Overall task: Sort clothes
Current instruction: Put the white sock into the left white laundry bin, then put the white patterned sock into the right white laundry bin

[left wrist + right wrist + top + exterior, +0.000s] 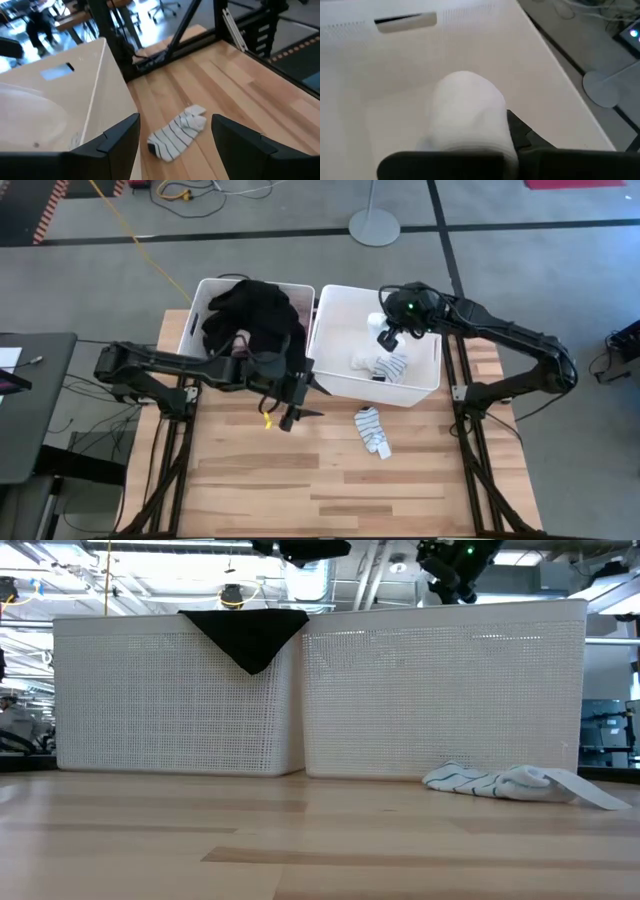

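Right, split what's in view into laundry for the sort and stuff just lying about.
Job:
black garment, draped over left bin
striped sock on the table
socks in right bin
white sock in right gripper
left gripper, open

Lying about:
yellow cable on floor
round stand base

A robotics lab: concrete floor [300, 255] with loose cables [185, 192], exposed ceiling ducts [305, 575], office chairs [167, 7].

2 bins [430, 380], 4+ socks [374, 430] (1 black garment [255, 310])
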Controlling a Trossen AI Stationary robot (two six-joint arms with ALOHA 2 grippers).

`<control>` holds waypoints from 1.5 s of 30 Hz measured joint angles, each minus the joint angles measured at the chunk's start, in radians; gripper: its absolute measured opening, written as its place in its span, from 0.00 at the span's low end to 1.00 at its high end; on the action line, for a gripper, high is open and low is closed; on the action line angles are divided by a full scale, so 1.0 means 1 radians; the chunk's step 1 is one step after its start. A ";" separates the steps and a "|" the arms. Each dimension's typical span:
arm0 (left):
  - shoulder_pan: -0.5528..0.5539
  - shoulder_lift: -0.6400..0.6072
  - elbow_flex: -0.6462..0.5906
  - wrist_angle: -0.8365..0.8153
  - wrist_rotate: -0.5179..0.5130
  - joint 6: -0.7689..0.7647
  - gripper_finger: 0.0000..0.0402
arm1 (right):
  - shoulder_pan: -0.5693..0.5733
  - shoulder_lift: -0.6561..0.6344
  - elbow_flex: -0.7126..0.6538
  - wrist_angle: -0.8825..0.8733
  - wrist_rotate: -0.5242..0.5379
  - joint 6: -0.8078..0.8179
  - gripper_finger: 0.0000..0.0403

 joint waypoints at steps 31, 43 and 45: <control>-0.147 0.039 -0.076 -0.095 -0.082 -0.056 0.60 | 0.045 -0.011 0.047 -0.102 -0.053 0.042 0.66; -0.222 0.072 -0.094 -0.170 -0.083 -0.099 0.60 | 0.479 -0.119 0.064 -0.368 -0.132 0.277 0.66; -0.224 0.084 -0.104 -0.140 -0.084 -0.101 0.60 | 0.582 -0.101 0.062 -0.390 -0.133 0.342 0.66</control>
